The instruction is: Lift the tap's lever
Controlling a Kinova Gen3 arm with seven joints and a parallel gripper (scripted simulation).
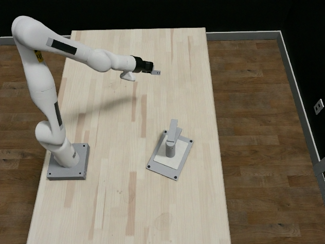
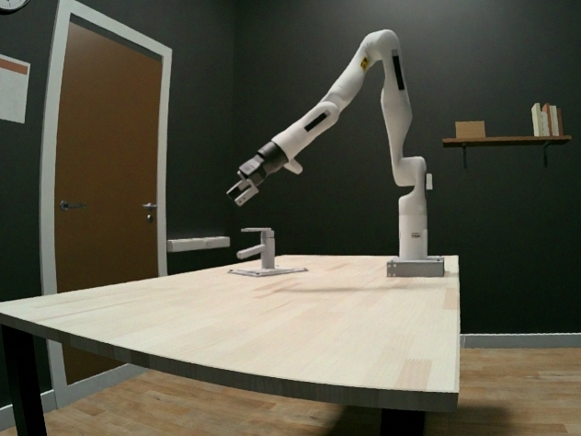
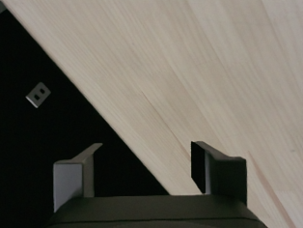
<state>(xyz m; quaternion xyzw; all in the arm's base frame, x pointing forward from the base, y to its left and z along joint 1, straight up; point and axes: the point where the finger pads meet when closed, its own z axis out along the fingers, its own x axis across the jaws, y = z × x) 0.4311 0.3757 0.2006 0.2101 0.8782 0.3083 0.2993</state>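
A grey tap [image 1: 170,143] stands on a grey baseplate [image 1: 169,157] on the wooden table, right of the middle. Its flat lever [image 1: 173,129] lies about level on top of the column; in the side view the lever [image 2: 256,230] is horizontal above the spout [image 2: 248,252]. My gripper [image 1: 156,72] is open and empty, high above the table and well away from the tap, toward the table's far part. In the side view the gripper [image 2: 240,193] hangs above and a little left of the tap. The wrist view shows both fingers spread over the table edge, with no tap in sight.
The arm's base [image 1: 68,162] is bolted at the table's left edge. The table's right edge [image 1: 217,125] runs close to the tap's plate. A door [image 2: 108,164] and a wall shelf [image 2: 506,139] stand beyond the table.
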